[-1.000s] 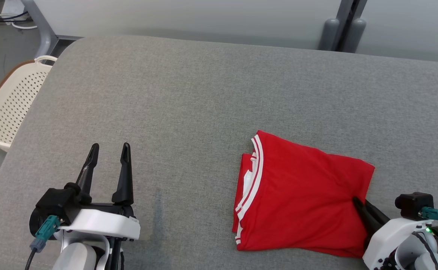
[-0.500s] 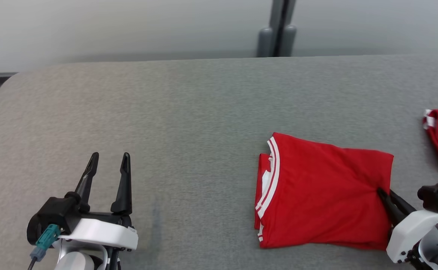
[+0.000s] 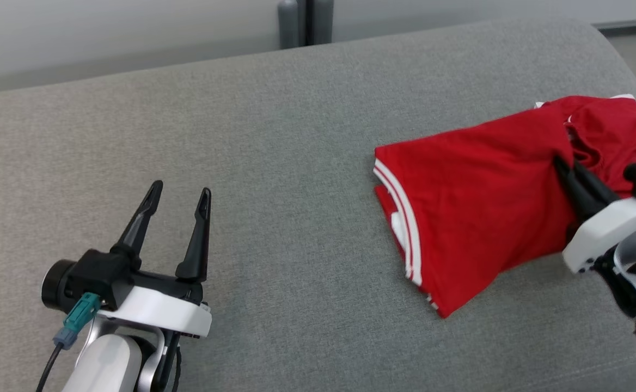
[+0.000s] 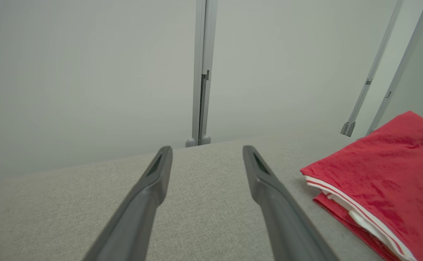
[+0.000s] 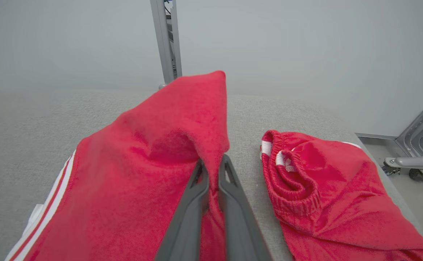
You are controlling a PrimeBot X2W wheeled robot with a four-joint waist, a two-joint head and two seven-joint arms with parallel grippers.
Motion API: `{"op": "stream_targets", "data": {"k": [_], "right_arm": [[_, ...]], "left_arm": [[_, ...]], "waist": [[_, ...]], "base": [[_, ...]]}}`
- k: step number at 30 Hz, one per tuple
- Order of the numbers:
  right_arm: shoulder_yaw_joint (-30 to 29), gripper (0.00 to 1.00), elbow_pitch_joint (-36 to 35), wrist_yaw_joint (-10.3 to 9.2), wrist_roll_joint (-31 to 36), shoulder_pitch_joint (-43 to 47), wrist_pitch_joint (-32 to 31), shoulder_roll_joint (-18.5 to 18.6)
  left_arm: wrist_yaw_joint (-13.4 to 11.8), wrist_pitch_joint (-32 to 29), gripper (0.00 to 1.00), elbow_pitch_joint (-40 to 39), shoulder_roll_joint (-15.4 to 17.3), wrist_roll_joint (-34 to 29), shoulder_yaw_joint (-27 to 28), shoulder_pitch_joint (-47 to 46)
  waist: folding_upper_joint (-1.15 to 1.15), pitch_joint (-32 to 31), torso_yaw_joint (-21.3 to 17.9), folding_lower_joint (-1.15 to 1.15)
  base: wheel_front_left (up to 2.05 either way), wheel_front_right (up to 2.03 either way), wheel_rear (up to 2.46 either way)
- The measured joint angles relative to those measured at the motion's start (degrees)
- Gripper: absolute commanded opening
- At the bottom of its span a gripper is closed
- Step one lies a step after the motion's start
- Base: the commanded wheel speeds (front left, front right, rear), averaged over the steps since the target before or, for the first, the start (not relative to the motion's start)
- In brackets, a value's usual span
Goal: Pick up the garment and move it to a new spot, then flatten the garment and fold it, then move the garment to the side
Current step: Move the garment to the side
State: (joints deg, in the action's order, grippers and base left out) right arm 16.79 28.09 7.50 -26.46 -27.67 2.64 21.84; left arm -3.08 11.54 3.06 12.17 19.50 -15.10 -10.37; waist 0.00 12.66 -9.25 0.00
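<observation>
R gripper is pinching the folded garment, L gripper idling spread: prob. the move-aside step, next needing a flat set-down clear of the 2nd red piece.

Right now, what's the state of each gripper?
Left gripper: open, holding nothing.
Right gripper: shut on an edge of the folded red garment.

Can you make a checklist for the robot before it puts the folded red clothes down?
1. Grip: right end effector shut on the folded red garment: ok.
2. Garment lying flat: not ok, its gripped edge is lifted.
3. Other arm: left end effector open, apart from the garment: ok.
4. Gap to the red shorts: ok, grey padded table shows between them.
5. Enough room before the table's edge: cannot tell.
</observation>
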Motion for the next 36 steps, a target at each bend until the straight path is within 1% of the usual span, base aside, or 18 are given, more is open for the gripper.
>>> {"op": "stream_targets", "data": {"k": [4, 7, 16, 18, 23, 24, 25, 27, 31, 34, 36], "right_arm": [[-0.3, 0.0, 4.1, 0.0, -1.3, -6.8, 1.6, 2.0], [-1.7, 0.0, 6.7, 0.0, -1.9, -10.7, 3.0, 4.0], [-9.1, 0.0, 16.0, 0.0, -4.8, -17.3, 7.3, 10.9], [-9.6, 0.0, 17.8, 0.0, -5.1, -18.7, 8.1, 11.6], [-9.3, 0.0, 22.4, 0.0, -5.1, -22.9, 10.3, 11.4], [-9.5, 0.46, 23.9, 0.0, -5.1, -23.8, 10.4, 11.2], [-9.6, 1.0, 25.2, 0.0, -5.1, -24.6, 10.6, 11.0], [-9.6, 1.0, 27.8, 0.0, -4.7, -25.6, 11.0, 10.9], [-9.6, 1.0, 30.0, 0.0, -4.2, -27.0, 11.9, 9.5], [-9.8, 1.0, 30.7, 0.0, -4.0, -26.9, 12.1, 8.8], [-10.6, 1.0, 29.4, 0.0, -3.5, -26.1, 12.2, 8.2]], "left_arm": [[0.6, -1.2, 1.0, -1.8, 0.7, -1.2, -1.3, -2.5], [1.0, -2.2, 1.0, -3.2, 1.4, -2.1, -2.2, -4.2], [1.9, -5.1, 1.0, -7.4, 3.0, -4.3, -4.2, -7.7], [2.1, -5.6, 1.0, -8.2, 3.3, -4.8, -4.6, -8.5], [2.5, -6.6, 1.0, -9.3, 3.7, -5.4, -5.6, -10.0], [2.6, -6.8, 1.0, -9.5, 3.8, -5.5, -5.7, -10.3], [2.6, -6.9, 1.0, -9.7, 3.8, -5.7, -5.8, -10.6], [2.8, -7.0, 1.0, -9.9, 4.0, -5.9, -6.1, -11.2], [2.8, -7.3, 1.0, -10.3, 4.5, -6.0, -6.1, -11.6], [2.7, -7.3, 1.0, -10.3, 4.6, -6.0, -6.2, -11.6], [2.7, -7.1, 1.0, -10.1, 4.6, -6.0, -6.2, -11.6]], "waist": [[0.0, 3.4, -1.8, 0.0], [0.0, 6.0, -2.8, 0.0], [0.0, 12.5, -4.5, 0.0], [0.0, 13.8, -4.5, 0.0], [0.0, 16.9, -4.3, 0.0], [0.0, 17.5, -4.2, 0.0], [0.0, 18.0, -4.1, 0.0], [0.0, 19.0, -3.9, 0.0], [0.0, 20.4, -3.6, 0.0], [0.0, 20.4, -3.7, 0.0], [0.0, 19.9, -3.9, 0.0]], "base": [[0.0, 0.0, 0.0], [0.0, 0.0, 0.0], [0.0, 0.0, 0.0], [0.0, 0.0, 0.0], [0.0, 0.0, 0.0], [0.0, 0.0, 0.0], [0.0, 0.0, 0.0], [0.0, 0.0, 0.0], [0.0, 0.0, 0.0], [0.0, 0.0, 0.0], [0.0, 0.0, 0.0]]}}
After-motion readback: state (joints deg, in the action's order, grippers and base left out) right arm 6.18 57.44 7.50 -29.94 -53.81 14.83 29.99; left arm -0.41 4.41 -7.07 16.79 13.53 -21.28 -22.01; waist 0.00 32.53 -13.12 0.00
